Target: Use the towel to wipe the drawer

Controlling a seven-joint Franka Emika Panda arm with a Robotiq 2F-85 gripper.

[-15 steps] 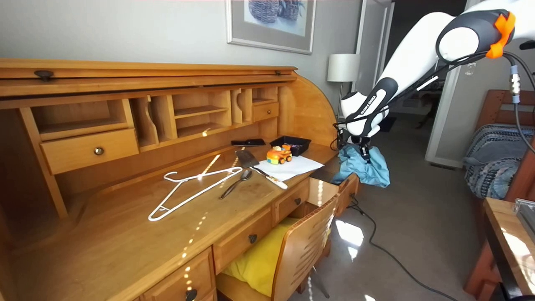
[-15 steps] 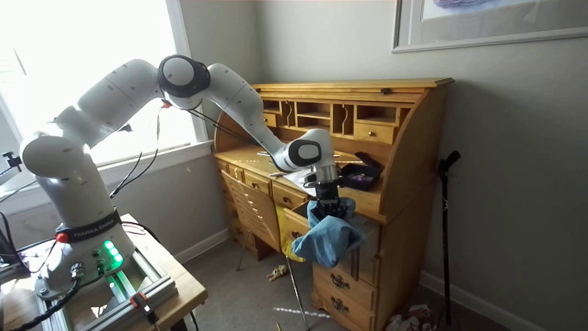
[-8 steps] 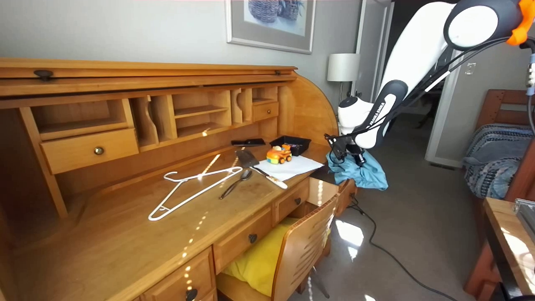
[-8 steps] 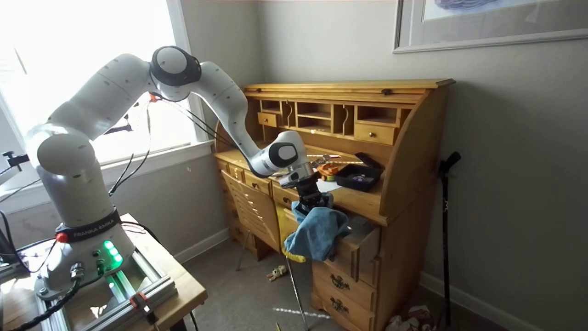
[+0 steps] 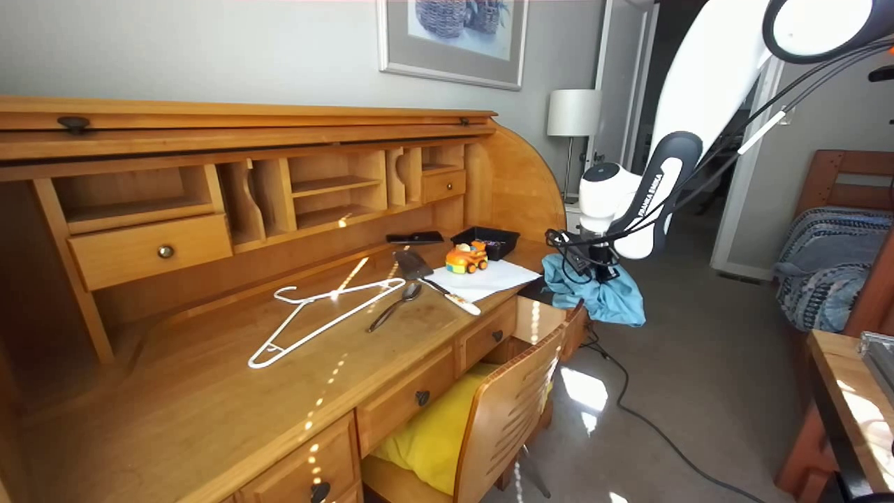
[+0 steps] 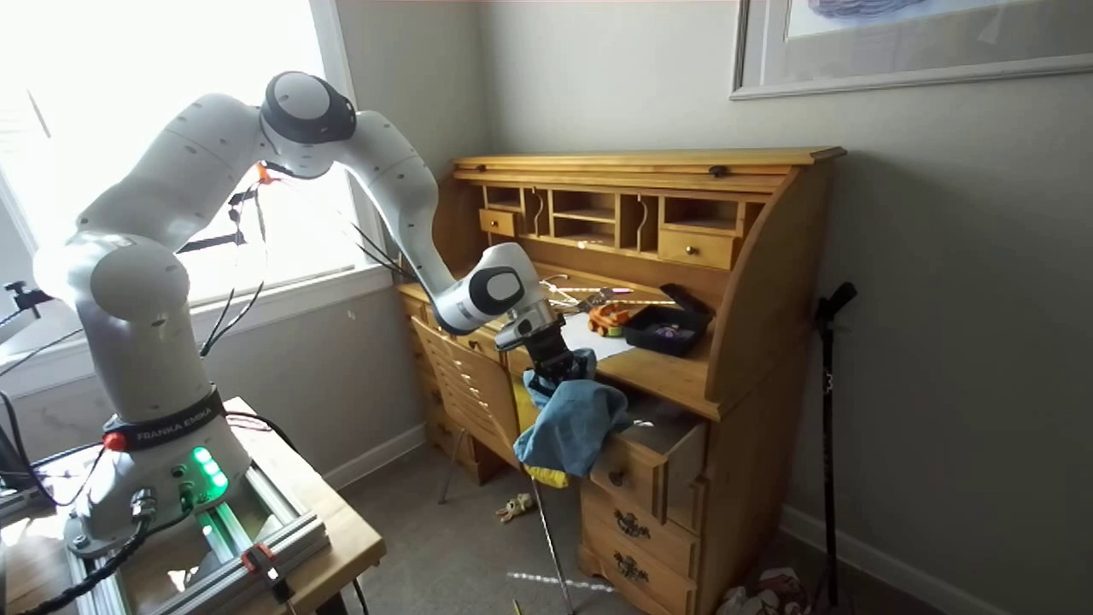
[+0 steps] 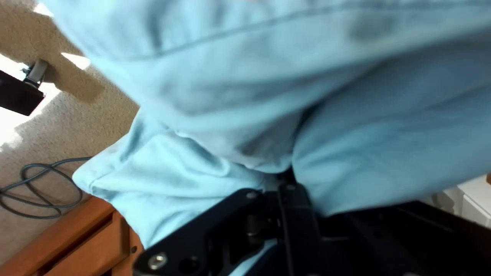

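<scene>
The gripper grasps the towel by the drawer; a lamp beyond the drawer shows only in an exterior view.

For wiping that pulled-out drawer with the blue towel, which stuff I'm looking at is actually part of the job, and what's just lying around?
Part of the job: light-blue towel; gripper, closed on the towel; pulled-out drawer.

Just lying about: white hanger; spoon; spatula; orange toy truck; white paper; black tray; yellow cushion.
</scene>
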